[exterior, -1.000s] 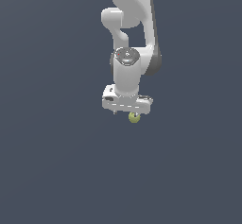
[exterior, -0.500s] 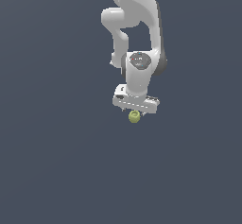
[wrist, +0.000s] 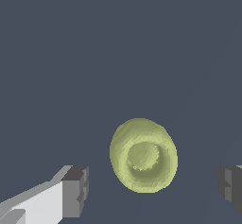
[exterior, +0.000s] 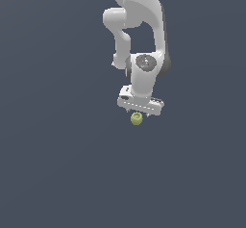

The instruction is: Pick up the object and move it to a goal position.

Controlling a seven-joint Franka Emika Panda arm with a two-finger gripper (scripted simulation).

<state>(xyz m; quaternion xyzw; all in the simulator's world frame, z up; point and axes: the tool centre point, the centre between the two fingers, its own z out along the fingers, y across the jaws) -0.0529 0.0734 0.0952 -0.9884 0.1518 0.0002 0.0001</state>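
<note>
The object [exterior: 136, 119] is a small yellow-green roundish fruit on the dark grey surface, just below my white gripper [exterior: 140, 112] in the exterior view. In the wrist view the object [wrist: 143, 155] shows its dimpled end and lies between my two fingers. One fingertip [wrist: 75, 190] and the other fingertip [wrist: 230, 186] stand wide apart on either side of it, with gaps to the fruit. The gripper [wrist: 153, 188] is open and holds nothing. The fingers themselves are mostly hidden behind the hand in the exterior view.
The white arm [exterior: 139, 20] comes down from the top of the exterior view. The plain dark grey surface [exterior: 57, 164] fills the rest of both views.
The hand has moved toward the exterior view's right and turned at the wrist, and now sits tilted over the fruit. The fruit has stayed in place.
</note>
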